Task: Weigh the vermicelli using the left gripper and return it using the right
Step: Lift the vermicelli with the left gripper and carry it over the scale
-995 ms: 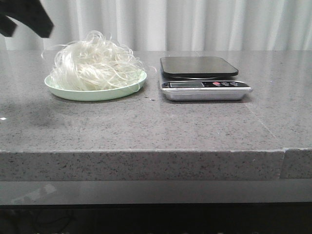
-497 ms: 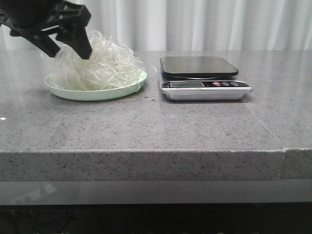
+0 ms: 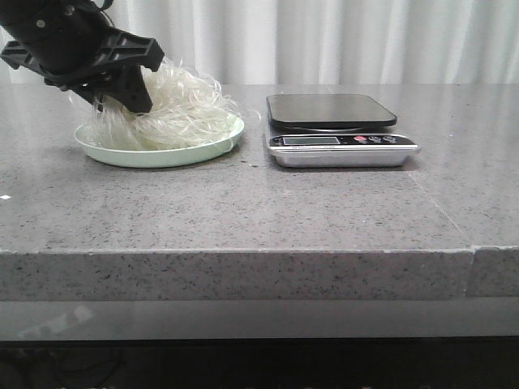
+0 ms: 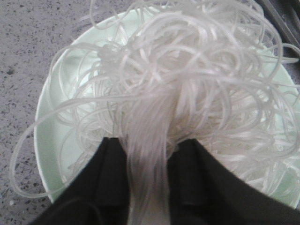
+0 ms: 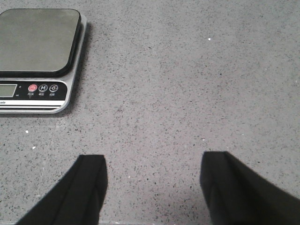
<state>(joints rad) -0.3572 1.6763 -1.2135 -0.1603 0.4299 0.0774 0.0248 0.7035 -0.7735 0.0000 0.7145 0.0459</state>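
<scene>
My left gripper (image 4: 147, 187) pinches a narrow tuft of vermicelli (image 3: 174, 109), which sits on the plate (image 3: 207, 150) at far left. I'd lift slowly before crossing right to the scale (image 3: 332, 111).

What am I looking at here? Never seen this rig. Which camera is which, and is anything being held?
It is a two-armed robot at a grey stone table. One picture looks forward over the table; the other two come from cameras on each wrist. On the table sit a pale green plate heaped with vermicelli and a kitchen scale with nothing on it. The left hand is down in the noodles, its fingers closed on a bundle of strands. The right hand is open above bare table beside the scale, holding nothing.
</scene>
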